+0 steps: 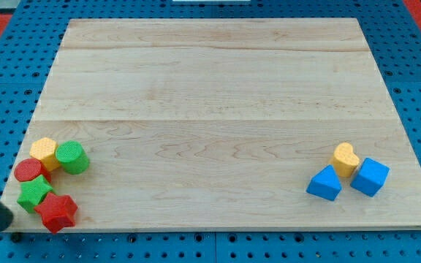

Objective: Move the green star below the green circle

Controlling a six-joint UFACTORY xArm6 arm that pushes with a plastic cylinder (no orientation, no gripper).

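Observation:
The green star (35,193) lies at the board's bottom-left corner. The green circle (71,157) sits just above and to its right. A red circle (29,171) touches the star from above, and a red star (57,212) touches it from the lower right. My tip (7,224) is at the view's bottom left, over the board's corner, just left of and below the green star and apart from it.
A yellow hexagon (44,152) sits left of the green circle. At the board's lower right stand a yellow heart (346,158), a blue triangle (325,183) and a blue cube (370,176). The wooden board (218,95) lies on a blue pegboard.

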